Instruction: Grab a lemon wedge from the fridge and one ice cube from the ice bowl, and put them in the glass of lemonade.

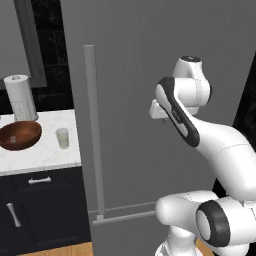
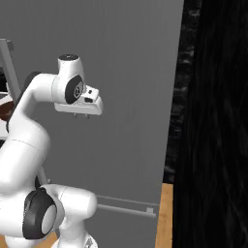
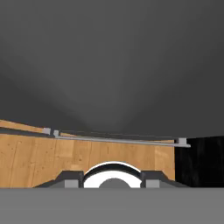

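Up front in the left base view stands the fridge [image 1: 150,100], grey, its door closed, with the long vertical bar handle [image 1: 94,130] running down its left side. My arm [image 1: 210,145] rises from the lower right and folds back in front of the door, and my hand sits near the door's middle, well to the right of the handle. To the left, on the white counter [image 1: 45,155], the ice bowl [image 1: 20,136] lies just beside the glass of lemonade [image 1: 62,138], the two apart. A paper towel roll [image 1: 21,97] stands upright behind the bowl. I cannot make out the lemon wedge, but the ice cube shows in the bowl.

Over in the right base view, my hand points downward before the grey door [image 2: 131,97]; a horizontal bar handle [image 2: 126,209] crosses the lower part.

Down the hand view, my pincer [image 3: 112,183] shows two dark tips at the bottom, a gap between them and nothing in it; I can't tell whether it counts as spread. Beyond are the grey door [image 3: 112,65], the horizontal bar [image 3: 118,140] and the wooden floor [image 3: 35,153].
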